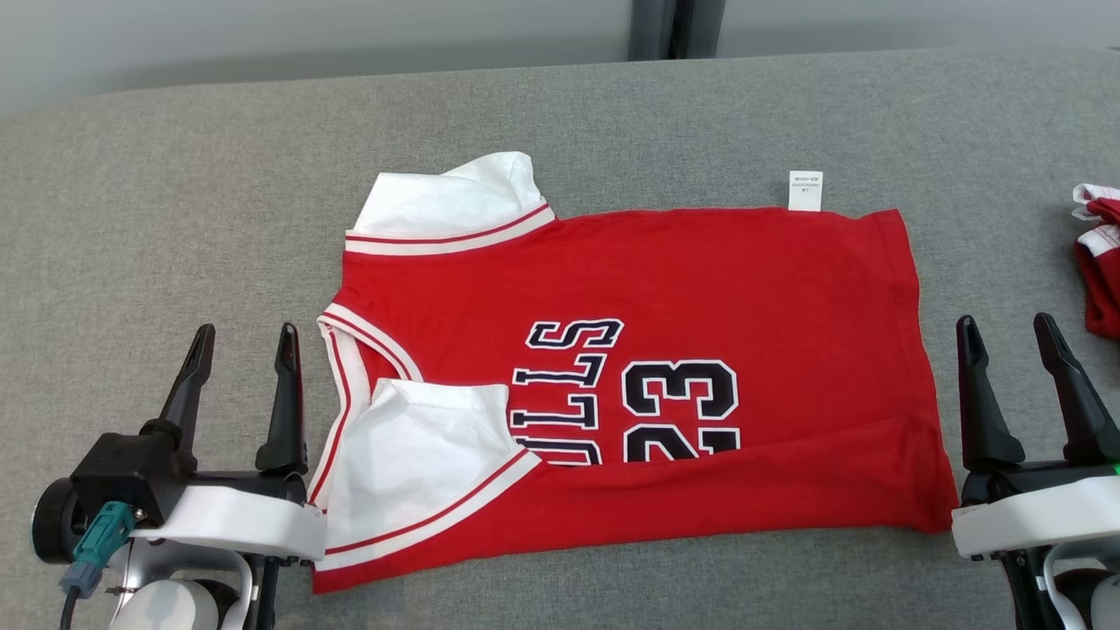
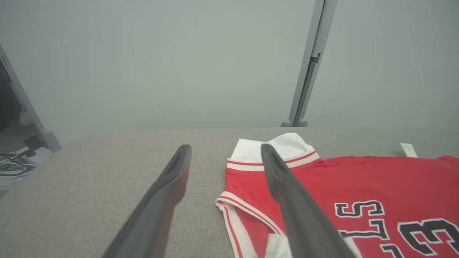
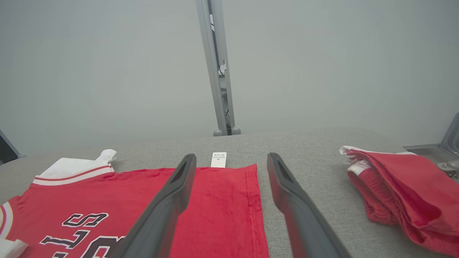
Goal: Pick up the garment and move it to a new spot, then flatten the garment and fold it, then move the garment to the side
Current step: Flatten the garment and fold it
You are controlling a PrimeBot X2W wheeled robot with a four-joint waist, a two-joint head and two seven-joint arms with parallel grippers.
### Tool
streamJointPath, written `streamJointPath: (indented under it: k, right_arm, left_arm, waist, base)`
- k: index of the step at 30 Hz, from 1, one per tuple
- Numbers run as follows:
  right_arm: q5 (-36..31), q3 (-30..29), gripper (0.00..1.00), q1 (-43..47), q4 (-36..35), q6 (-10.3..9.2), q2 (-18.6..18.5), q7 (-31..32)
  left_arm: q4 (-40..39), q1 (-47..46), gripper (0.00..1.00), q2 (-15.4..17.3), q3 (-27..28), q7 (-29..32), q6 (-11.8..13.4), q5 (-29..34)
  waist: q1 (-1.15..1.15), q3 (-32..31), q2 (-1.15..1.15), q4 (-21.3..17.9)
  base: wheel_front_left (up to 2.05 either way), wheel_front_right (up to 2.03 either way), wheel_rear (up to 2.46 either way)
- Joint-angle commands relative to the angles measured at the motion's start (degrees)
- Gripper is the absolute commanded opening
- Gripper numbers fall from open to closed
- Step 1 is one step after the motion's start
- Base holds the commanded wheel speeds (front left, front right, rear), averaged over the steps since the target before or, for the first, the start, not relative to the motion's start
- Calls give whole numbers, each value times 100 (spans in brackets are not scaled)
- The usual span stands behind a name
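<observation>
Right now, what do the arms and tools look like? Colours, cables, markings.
Left tool: two long, dark, tapered fingers on a black block, a glossy white wrist shell, and a teal connector with a cable hanging from it. Right tool: same dark fingers and white shell, plus a small green spot at the picture's edge. No markings visible.
</observation>
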Motion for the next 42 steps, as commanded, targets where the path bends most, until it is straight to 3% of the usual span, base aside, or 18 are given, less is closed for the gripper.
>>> streamJointPath:
  k: [1, 8, 11, 18, 27, 36, 37, 38, 39, 42]
  right_arm:
    - [-6, -9, 100, -23, -47, -2, 5, 31]
    - [37, -46, 100, -76, -89, -2, 29, 43]
    - [55, -22, 100, -117, -95, -2, 30, 66]
    - [45, 207, 100, -382, -19, -2, 31, 56]
    - [203, 499, 100, -700, 225, -2, 31, -154]
    - [239, 515, 100, -832, 546, -2, 30, -323]
    - [221, 499, 100, -851, 567, -2, 31, -322]
    - [205, 494, 100, -888, 580, -2, 31, -311]
    - [222, 510, 100, -944, 585, -2, 32, -306]
    - [199, 493, 100, -1028, 622, -2, -22, -301]
  left_arm:
    - [-34, -55, 100, 43, 5, 16, 44, 40]
    - [-104, -147, 100, 63, -15, 99, 48, 15]
    - [-91, -486, 100, 110, -42, 186, -74, 11]
    - [576, -2156, 100, 252, -139, 959, -809, -344]
    - [2734, -3940, 100, 161, -334, 2021, -1705, -913]
    - [4335, -4680, 100, 70, -389, 2666, -2252, -1413]
    - [4380, -4707, 97, 60, -412, 2672, -2277, -1422]
    - [4397, -4744, 62, 49, -415, 2613, -2298, -1431]
    - [4431, -4777, 0, 51, -424, 2590, -2316, -1435]
    - [4505, -4802, 0, 35, -466, 2619, -2356, -1481]
  waist:
    - [0, 22, 0, 6]
    - [0, 152, 0, 38]
    - [0, 263, 0, 47]
    - [0, 728, 0, -157]
    - [0, 1312, 0, -635]
    - [0, 1480, 0, -736]
    - [0, 1477, 0, -719]
    - [0, 1477, 0, -705]
    - [0, 1478, 0, -690]
    - [0, 1482, 0, -667]
  base:
    - [0, 0, 0]
    - [0, 0, 0]
    - [0, 0, 0]
    - [0, 0, 0]
    - [0, 0, 0]
    - [0, 0, 0]
    - [0, 0, 0]
    - [0, 0, 0]
    - [0, 0, 0]
    - [0, 0, 0]
